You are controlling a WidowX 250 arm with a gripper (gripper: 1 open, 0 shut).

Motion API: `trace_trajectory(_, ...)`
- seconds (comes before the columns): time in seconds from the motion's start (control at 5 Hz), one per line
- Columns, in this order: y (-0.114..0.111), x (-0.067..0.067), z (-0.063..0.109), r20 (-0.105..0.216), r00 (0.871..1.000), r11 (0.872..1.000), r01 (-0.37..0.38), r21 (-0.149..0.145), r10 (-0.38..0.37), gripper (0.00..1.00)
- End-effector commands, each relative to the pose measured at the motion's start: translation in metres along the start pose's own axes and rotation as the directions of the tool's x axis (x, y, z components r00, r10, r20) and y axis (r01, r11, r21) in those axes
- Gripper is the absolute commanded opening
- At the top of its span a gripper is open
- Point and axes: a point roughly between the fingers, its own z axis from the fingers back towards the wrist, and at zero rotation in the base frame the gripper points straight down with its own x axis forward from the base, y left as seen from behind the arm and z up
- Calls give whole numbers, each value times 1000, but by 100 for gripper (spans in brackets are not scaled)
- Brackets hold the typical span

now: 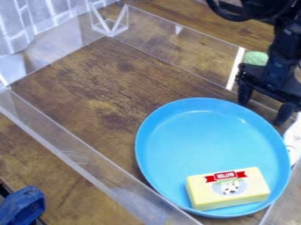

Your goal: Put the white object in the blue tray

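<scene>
Gripper: black, at the far right rim of the tray, pointing steeply down; its jaws stand wide apart with nothing between them that can be made out.
Arm: dark links rise from the gripper to the top right corner, where they are cut off by the frame edge.
Green thing: a small green patch just left of the arm, above the gripper; mostly hidden behind the arm, so what it is cannot be told.
Blue tray: round, shallow, bright blue, on the near right part of the worktop; its right rim runs close to the frame edge and its near rim is partly covered by the clear wall.
Butter pack: a pale yellow block with a red and white label on top, lying flat inside the tray near its near right rim; the print on the label is too small to read; well apart from the gripper.
Worktop: dark wood grain, bare to the left and far side of the tray.
Clear walls: see-through panels fence the worktop; reflections blur their edges, and the far panel is hard to trace.
Clear bracket: a small see-through piece at the far left corner, outline faint.
Blue thing: dark blue, at the near left corner, cut off by the frame.
White patch: at the right edge beyond the tray, cut off, unclear.
</scene>
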Motion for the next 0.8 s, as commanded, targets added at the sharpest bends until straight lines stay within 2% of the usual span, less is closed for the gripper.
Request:
trace_trajectory(0.0,15,5,13,60,998,1000,-1,-12,2,100)
trace_trajectory(0.2,17,2,6,61,998,1000,17,-19,-16,0)
trace_trajectory(0.6,9,-10,22,39,998,999,45,-14,-44,0)
